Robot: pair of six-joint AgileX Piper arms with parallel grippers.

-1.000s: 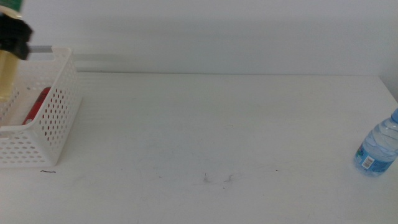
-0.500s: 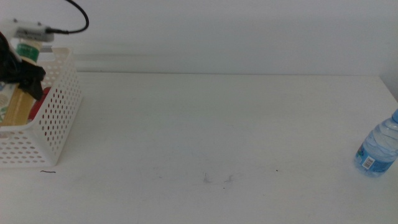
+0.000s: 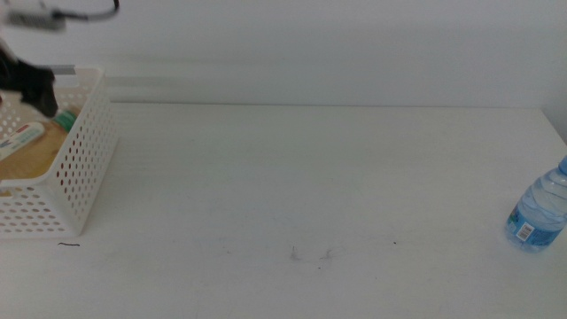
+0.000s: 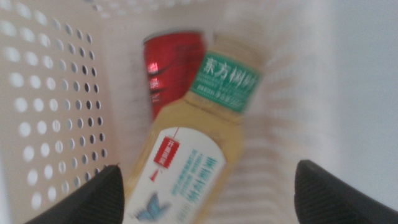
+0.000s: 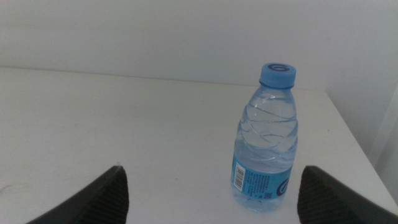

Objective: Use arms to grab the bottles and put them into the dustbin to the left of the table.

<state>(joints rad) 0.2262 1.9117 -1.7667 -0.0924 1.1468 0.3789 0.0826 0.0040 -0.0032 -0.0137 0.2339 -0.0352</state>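
Note:
The yellow-drink bottle (image 4: 193,155) with its green label lies on its side in the white dustbin (image 3: 84,168), partly on top of the slim red can (image 4: 168,68). In the middle view, the yellow bottle (image 3: 22,142) shows over the basket rim. My left gripper (image 3: 31,84) hovers just above the dustbin's far edge. In its wrist view the left gripper (image 4: 208,168) is open, jaws wide apart and holding nothing. The clear water bottle (image 3: 540,208) with a blue cap stands upright at the table's right edge. My right gripper (image 5: 211,180) is open a short way in front of the water bottle (image 5: 267,137).
The dustbin's perforated wall (image 4: 56,93) closes in the bottle and can. The white table (image 3: 301,177) carries faint scuff marks near its front middle. The water bottle stands close to the table's right edge (image 5: 348,130).
The left gripper lowered the yellow bottle into the dustbin, let go of it and rose a little. The bottle now lies flat inside. The water bottle has not moved.

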